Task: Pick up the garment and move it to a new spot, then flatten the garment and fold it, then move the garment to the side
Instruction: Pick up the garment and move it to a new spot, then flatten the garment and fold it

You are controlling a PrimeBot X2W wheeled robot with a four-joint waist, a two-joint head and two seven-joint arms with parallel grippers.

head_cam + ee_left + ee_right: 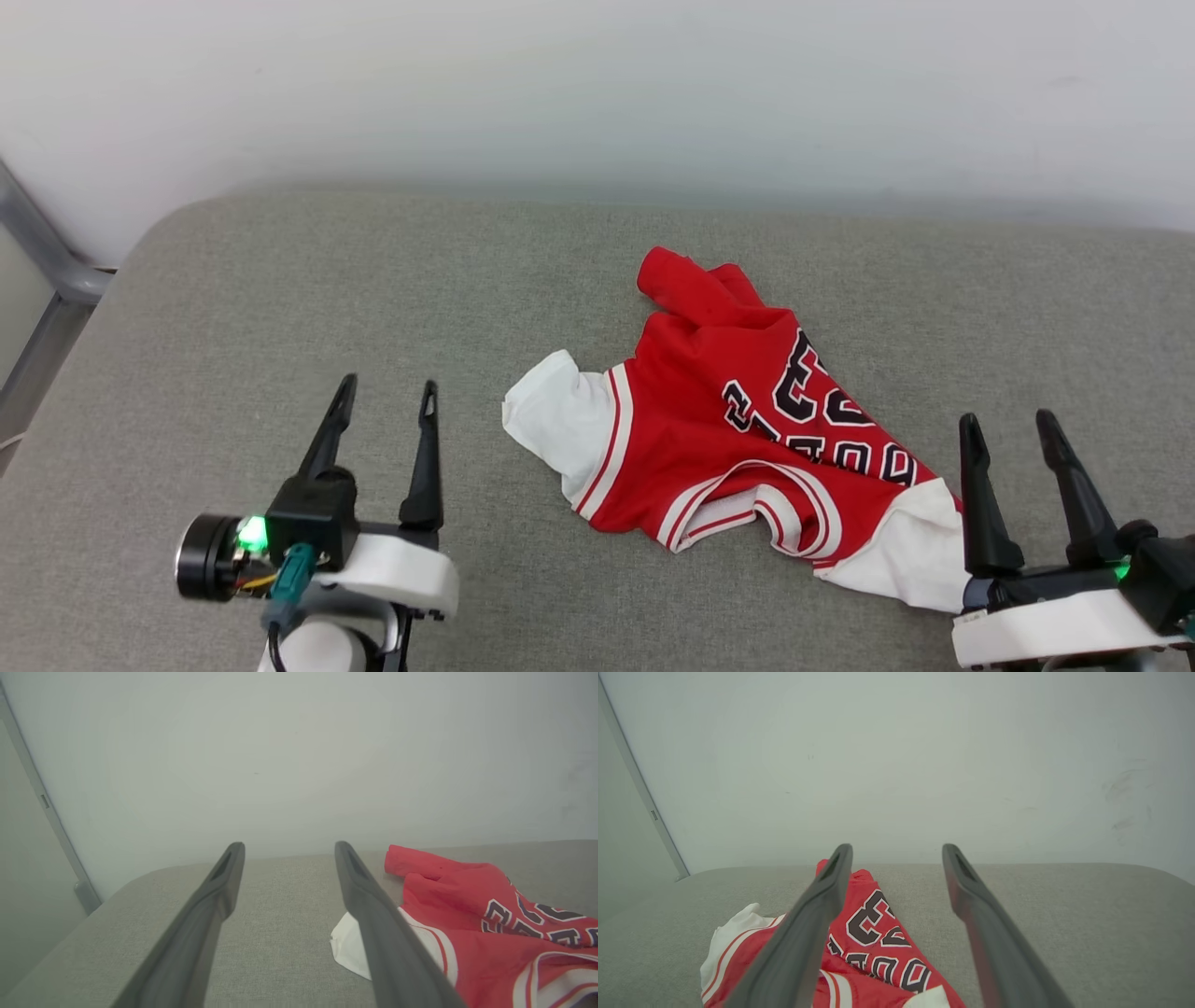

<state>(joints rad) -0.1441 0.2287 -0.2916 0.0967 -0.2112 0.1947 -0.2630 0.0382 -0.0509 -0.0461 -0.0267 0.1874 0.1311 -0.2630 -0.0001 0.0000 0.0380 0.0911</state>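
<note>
At the far left edge, a grey metal frame [47,252] against a pale wall [597,84].

Next, at the lower left, the left gripper [388,383]:
- White wrist raised over the grey cushion [233,308].
- 2 dark fingers pointing away toward the wall and slightly right, spread wide, with nothing between them but bare fabric.
- Forearm cut off by the bottom edge.
- Clear of the cloth, a strip of cushion in between.
- In the left wrist view, 1 white sleeve partly behind the right-hand finger.

Across the middle and right of the cushion, the garment [747,439], crumpled, printed side up:
- Longest span from white sleeve to white sleeve, slanting from middle-left to near-right in the head view.
- Neck opening with striped trim toward the robot, bunched red hem end toward the wall.
- Black lettering upside down from the head camera and creased. A 3 legible, the rest broken by folds and hard to read.

At the lower right, the right gripper [1008,418]:
- Wrist level and raised, 2 fingers pointing away toward the wall, likewise wide apart, gripping nothing.
- Inner finger overlapping the near-right sleeve in the head view and hiding its end. Well above it, not touching.
- In the right wrist view, red cloth and lettering behind and beside the left-hand finger.
- Arm cut off by the bottom and right edges.
</note>
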